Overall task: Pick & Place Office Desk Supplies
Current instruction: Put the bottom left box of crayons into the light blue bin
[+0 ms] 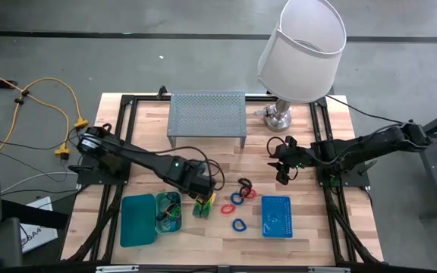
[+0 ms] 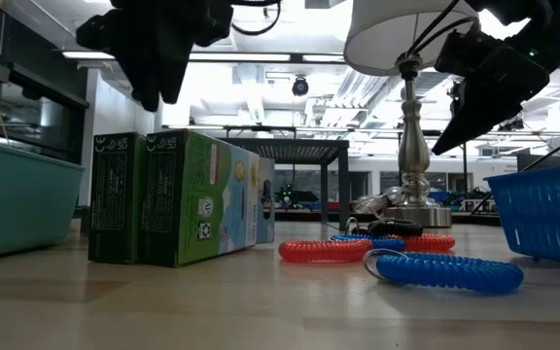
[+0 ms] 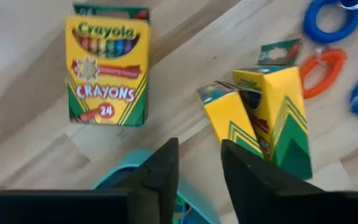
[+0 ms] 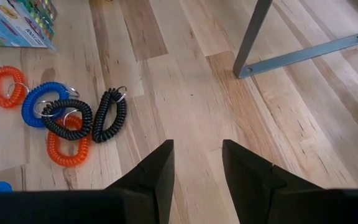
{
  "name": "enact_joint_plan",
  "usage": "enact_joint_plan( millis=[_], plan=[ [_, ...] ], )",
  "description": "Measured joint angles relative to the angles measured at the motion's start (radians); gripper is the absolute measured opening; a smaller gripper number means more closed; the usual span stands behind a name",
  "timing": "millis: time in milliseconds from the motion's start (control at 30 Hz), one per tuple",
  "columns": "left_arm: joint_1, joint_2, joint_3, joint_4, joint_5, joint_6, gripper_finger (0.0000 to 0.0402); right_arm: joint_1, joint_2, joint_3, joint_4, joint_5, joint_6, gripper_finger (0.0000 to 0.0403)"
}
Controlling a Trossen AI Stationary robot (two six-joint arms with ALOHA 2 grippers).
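Yellow crayon box [image 3: 107, 70] lies flat, seen only from the left gripper [image 3: 199, 163], fingers parted; right gripper [image 4: 196, 163] likewise parted.

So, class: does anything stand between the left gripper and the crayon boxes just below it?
Nothing visible does. The left gripper hangs with fingers parted just above the two upright crayon boxes; only open air lies between them.
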Motion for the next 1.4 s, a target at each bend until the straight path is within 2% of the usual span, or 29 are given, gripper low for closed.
enact_joint_plan(
  millis=[133, 333, 1400],
  plan=[
    [-0.011, 0.021, 0.000, 0.017, 0.021, -0.130, 0.0150, 0.000, 0.000, 0.000, 0.008, 0.000, 0.000, 0.0124],
    [-0.032, 0.042, 0.000, 0.069, 0.027, -0.220, 0.0156, 0.000, 0.000, 0.000, 0.025, 0.000, 0.000, 0.0124],
    [-0.047, 0.107, 0.000, 0.156, 0.014, -0.194, 0.0156, 0.000, 0.000, 0.000, 0.061, 0.000, 0.000, 0.0124]
  ],
)
